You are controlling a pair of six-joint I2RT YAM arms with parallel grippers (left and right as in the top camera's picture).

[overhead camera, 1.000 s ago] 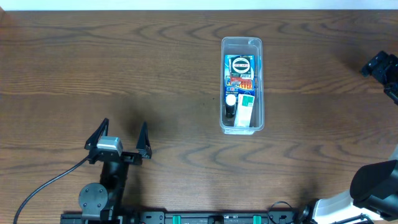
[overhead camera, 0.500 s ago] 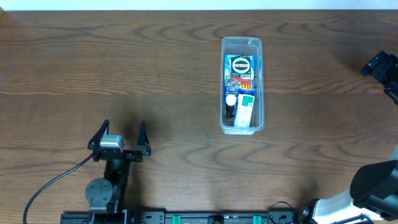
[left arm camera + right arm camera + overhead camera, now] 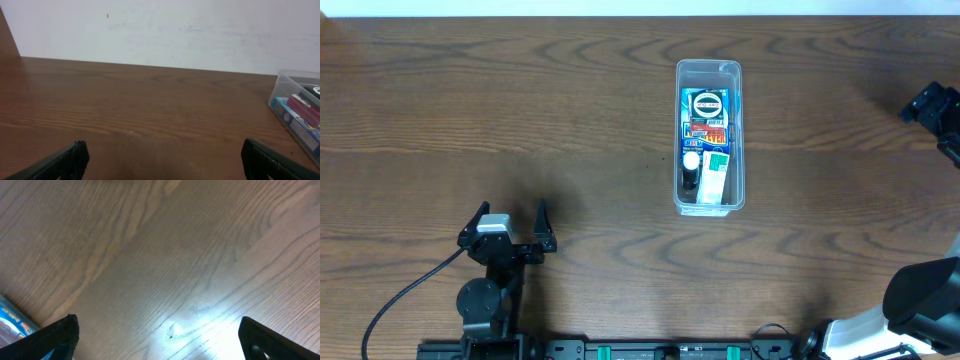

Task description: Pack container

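Two arms and one packed tub are on your table; entries follow by view.

Overhead view:
- Dark brown wood-grain table [image 3: 570,120].
- Clear, colourless plastic rectangular container [image 3: 709,67], long and narrow with rounded corners. It stands right of centre toward the far edge, long side running away from you.
- Inside it, at the far end: blue printed box [image 3: 705,112], lying flat.
- Inside it, at the near end: white box with a green panel [image 3: 716,175]. Just to its left is a small dark bottle with a white cap [image 3: 691,165].
- Your left gripper [image 3: 510,212] is near the front edge, well apart from the container. Its two black fingers are spread wide with nothing between them.
- Black cable [image 3: 400,292], curving off to the lower left from that arm.
- A black part of your right arm [image 3: 932,104] sits at the right edge, clear of the container. You cannot make out its fingers here.

Left wrist view:
- The spread fingertips [image 3: 75,152] sit in the lower corners, with bare wood between them.
- The container shows at the right edge, with the blue printed box visible through its wall.
- White wall [image 3: 160,25] behind the table.

Right wrist view:
- Your right gripper [image 3: 156,322] is held wide apart and empty over the wood, a black fingertip [image 3: 62,332] in each lower corner.
- A sliver of blue printing [image 3: 12,315] shows at the lower left, too blurred to identify.
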